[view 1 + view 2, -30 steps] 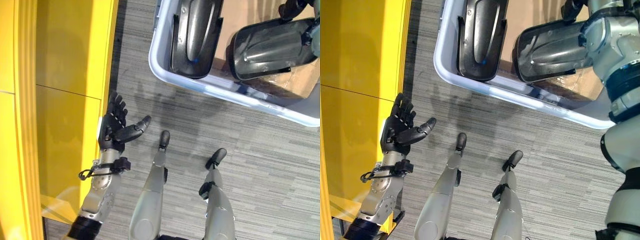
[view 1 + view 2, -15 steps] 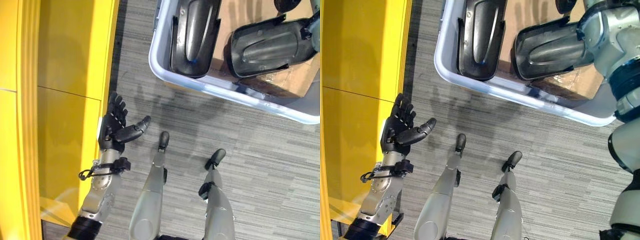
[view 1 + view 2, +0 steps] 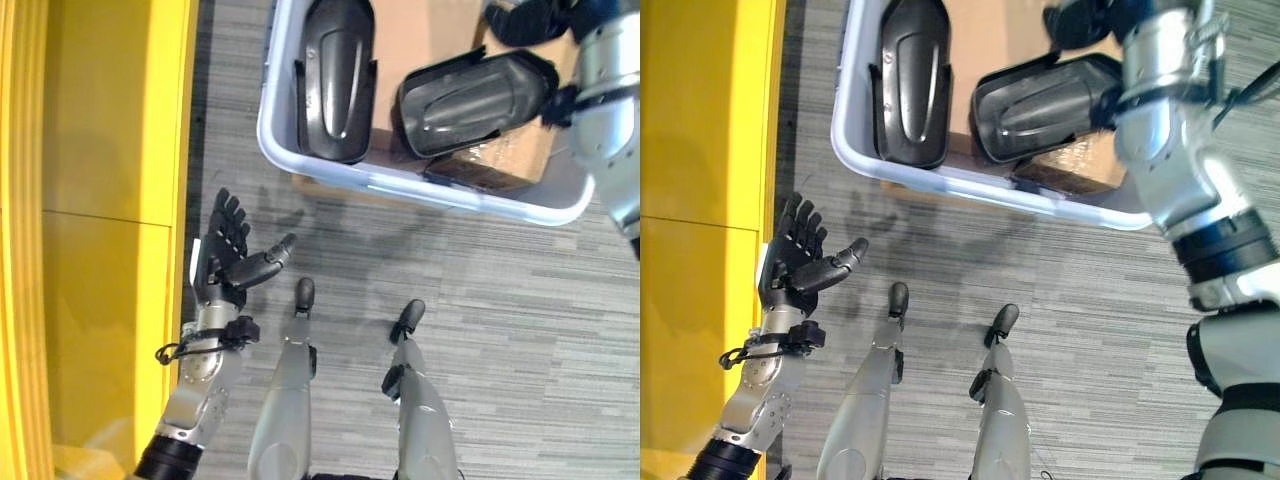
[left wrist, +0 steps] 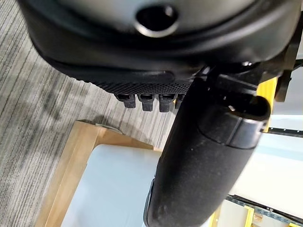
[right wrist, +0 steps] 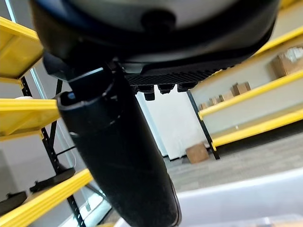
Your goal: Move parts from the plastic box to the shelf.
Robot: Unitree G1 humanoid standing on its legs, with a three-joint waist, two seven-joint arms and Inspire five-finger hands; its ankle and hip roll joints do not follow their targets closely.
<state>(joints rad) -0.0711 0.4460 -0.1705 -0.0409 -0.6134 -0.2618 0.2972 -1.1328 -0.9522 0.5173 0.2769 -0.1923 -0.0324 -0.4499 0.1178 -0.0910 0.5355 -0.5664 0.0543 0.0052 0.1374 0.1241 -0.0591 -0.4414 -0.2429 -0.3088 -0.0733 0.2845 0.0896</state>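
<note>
Two dark parts (image 3: 337, 75) in plastic box (image 3: 420, 190), left hand (image 3: 225, 262) well apart, fingers spread.

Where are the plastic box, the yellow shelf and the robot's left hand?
plastic box (image 3: 330, 176): left eye view, near rim.
yellow shelf (image 3: 100, 150): left eye view, flat top.
left hand (image 3: 785, 270): right eye view, palm.

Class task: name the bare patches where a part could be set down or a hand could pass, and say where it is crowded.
Free: the grey carpet between the plastic box and the yellow shelf; the left hand hangs open there. Crowded: inside the box, where two dark parts lie side by side and the right hand is lifting away above.
</note>
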